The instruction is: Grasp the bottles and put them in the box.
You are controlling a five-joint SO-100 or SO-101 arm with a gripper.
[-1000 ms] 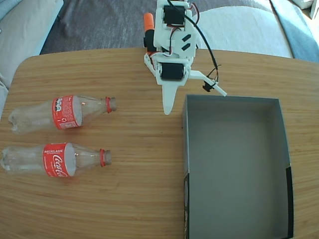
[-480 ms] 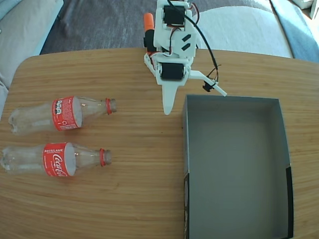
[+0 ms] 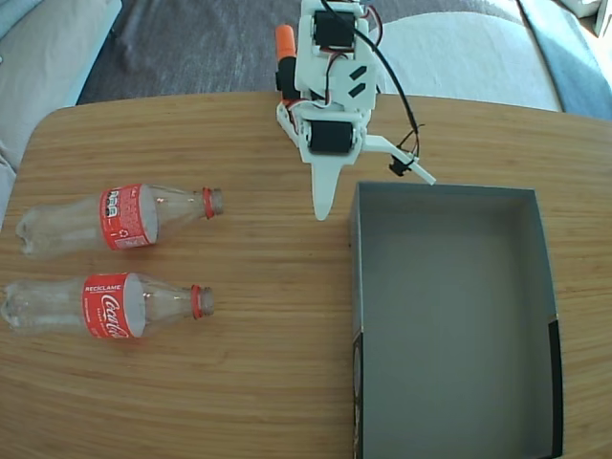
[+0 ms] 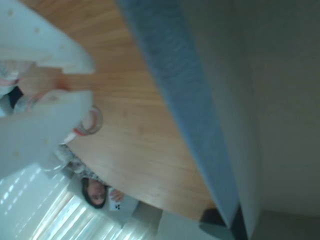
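Arm body: white printed plastic shells, blocky and angular, mounted at the table's far edge.
Servos: black blocks set into the white frame, one near the gripper and one higher up.
Slots: two short dark slanted openings in the white plate between the servos.
Cable: black, looping down the right side of the arm body.
Orange part: a rounded orange piece left of the arm body.
Gripper: white, with a long tapering pointed finger.

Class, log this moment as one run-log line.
bottles: both lying on table | box: empty | gripper: shut, holding nothing, beside box
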